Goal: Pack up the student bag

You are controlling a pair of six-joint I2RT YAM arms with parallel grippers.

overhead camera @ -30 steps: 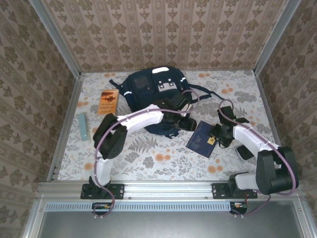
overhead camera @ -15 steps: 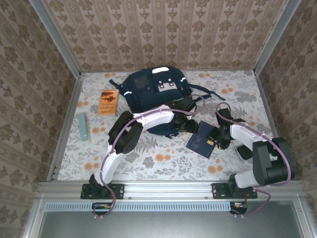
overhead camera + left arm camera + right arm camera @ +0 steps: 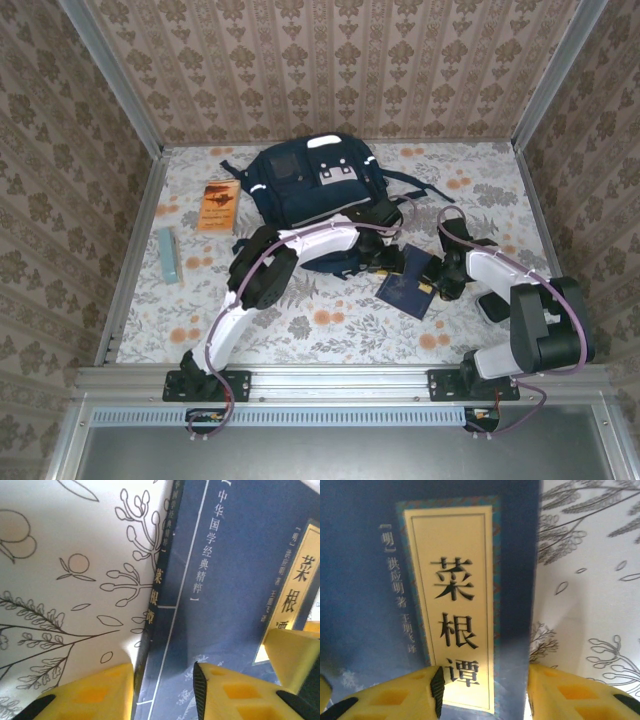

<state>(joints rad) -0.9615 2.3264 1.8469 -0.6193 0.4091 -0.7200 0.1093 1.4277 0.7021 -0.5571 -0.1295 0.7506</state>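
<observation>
The left gripper [image 3: 163,692] and right gripper [image 3: 485,692], jaws parted (nothing clamped), are straddling opposite edges of the flat navy book [image 3: 404,285] right of centre, risking skidding rather than lifting it.

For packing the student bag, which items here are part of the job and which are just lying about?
In the job: student bag; navy book, left end effector and right end effector straddling its edges.
Lying about, untouched: orange book; pale teal flat item.
</observation>
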